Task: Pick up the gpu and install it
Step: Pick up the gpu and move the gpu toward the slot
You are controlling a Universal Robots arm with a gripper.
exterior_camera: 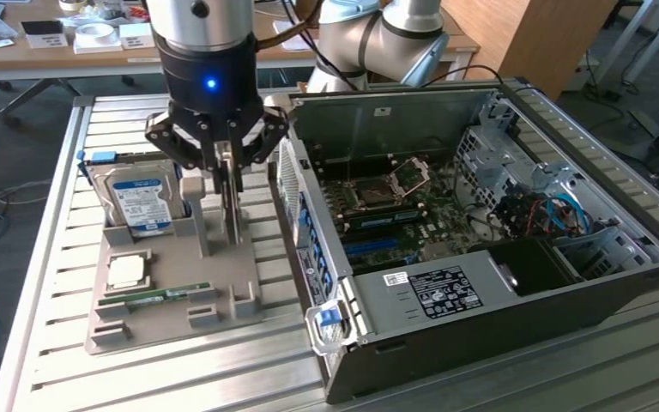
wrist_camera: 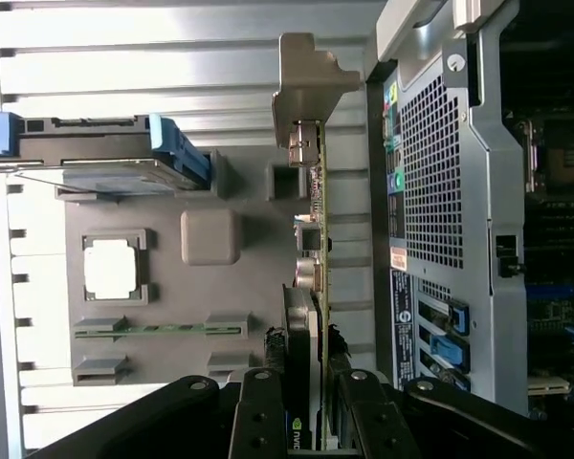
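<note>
The gpu (exterior_camera: 230,210) stands on edge over the grey parts holder (exterior_camera: 164,322), a thin card seen edge-on. My gripper (exterior_camera: 226,163) hangs straight above it with its black fingers closed on the card's top edge. In the wrist view the gpu (wrist_camera: 318,220) runs as a narrow green strip with a black block, and its silvery end bracket (wrist_camera: 306,81) is at the far end. The gripper (wrist_camera: 304,339) has one fingertip (wrist_camera: 273,337) on each face of the card, shut on it. Whether the card's lower edge still rests in the holder I cannot tell.
On the holder (wrist_camera: 249,277) are a silver hard drive (exterior_camera: 141,202) with a blue-white label, a CPU (exterior_camera: 127,272) and a narrow green RAM stick (exterior_camera: 152,298). The open computer case (exterior_camera: 479,215) lies close at the exterior view's right, its motherboard (exterior_camera: 393,210) exposed. All sit on a slatted metal table (exterior_camera: 192,378).
</note>
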